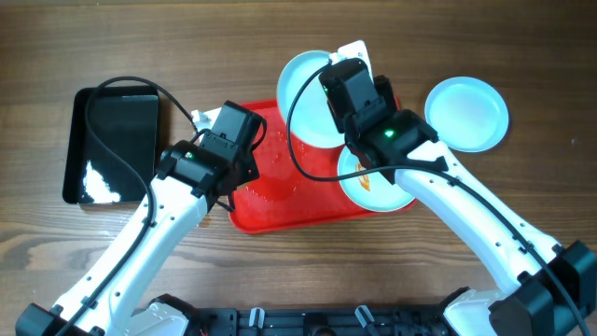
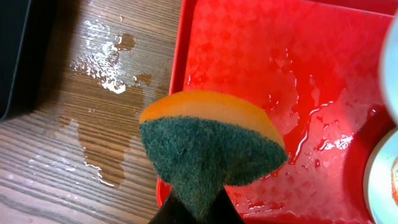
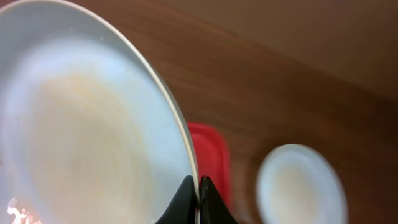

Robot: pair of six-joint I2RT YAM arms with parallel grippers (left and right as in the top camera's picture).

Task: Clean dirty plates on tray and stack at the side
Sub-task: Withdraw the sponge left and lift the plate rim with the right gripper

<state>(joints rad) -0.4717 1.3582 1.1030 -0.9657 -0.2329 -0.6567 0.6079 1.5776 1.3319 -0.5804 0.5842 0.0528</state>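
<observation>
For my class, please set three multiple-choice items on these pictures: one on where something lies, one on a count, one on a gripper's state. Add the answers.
1. Where is the black tray?
A. On the table beside the red tray, on the left arm's side
B. On the red tray
C. Under a plate

2. How many plates show in the overhead view?
A. Two
B. Three
C. Five

3. How is the right gripper?
A. Open above the table
B. Shut on a plate's rim
C. Shut on nothing

Answers:
1 A: the overhead view shows it on bare wood.
2 B: one held plate, one smeared plate at the red tray's end, one bare plate on the table.
3 B: the right wrist view shows the fingertips pinching the rim.
</observation>
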